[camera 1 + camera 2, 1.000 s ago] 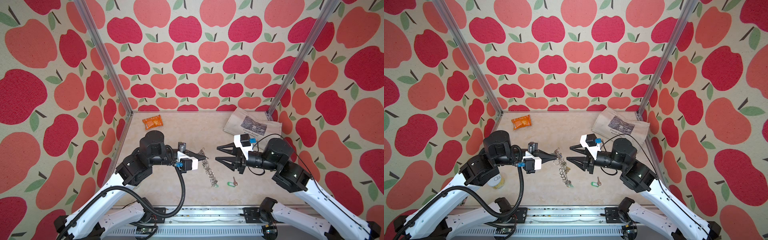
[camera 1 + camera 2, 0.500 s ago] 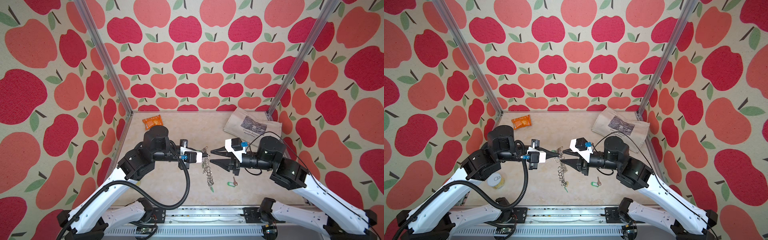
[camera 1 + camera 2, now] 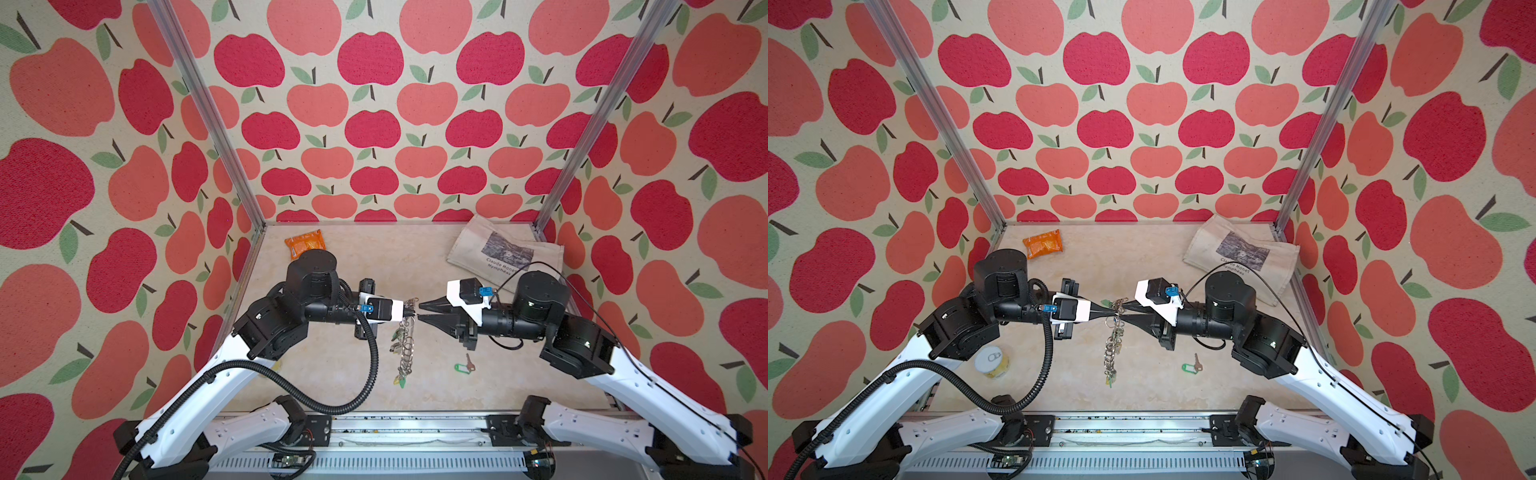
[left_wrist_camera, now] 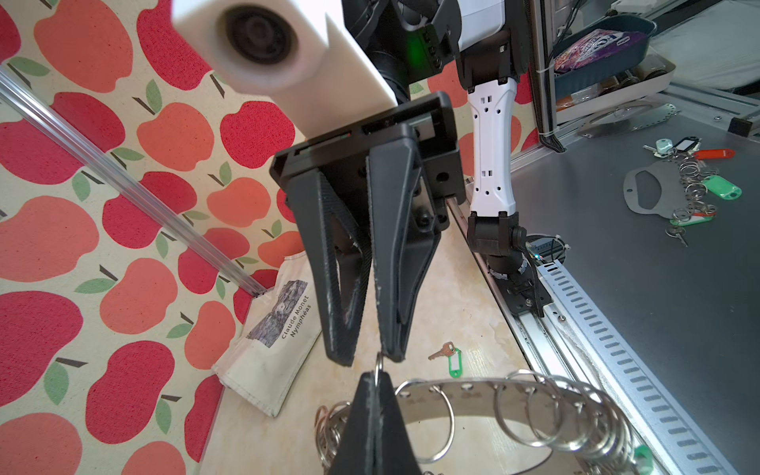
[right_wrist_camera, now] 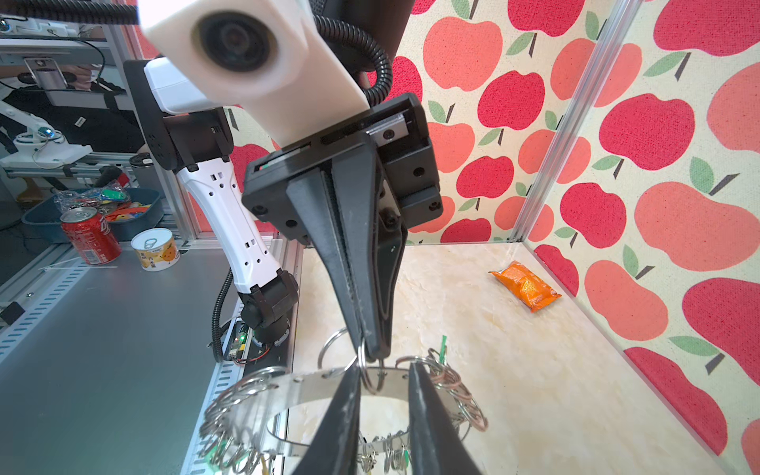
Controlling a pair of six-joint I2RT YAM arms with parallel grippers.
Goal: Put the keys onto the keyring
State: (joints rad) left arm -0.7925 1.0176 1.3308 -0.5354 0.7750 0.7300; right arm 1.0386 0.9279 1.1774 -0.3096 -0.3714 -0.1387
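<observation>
Left jaws: fully closed on one small wire ring of the keyring, which hangs between the two arms over the table. Right jaws: narrowly parted, tips straddling that same ring; contact cannot be confirmed. One key with a green tag lies loose on the table. Cloth bag is printed "Claude Monet Nymphéas". Orange packet: print illegible.

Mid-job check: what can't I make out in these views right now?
- Keys on the keyring: too small in both top views; cut off by the frame edge in both wrist views.
- Whether the right gripper touches the keyring: its fingers hide contact, right wrist view.
- Loose key's teeth: too small, top views.
</observation>
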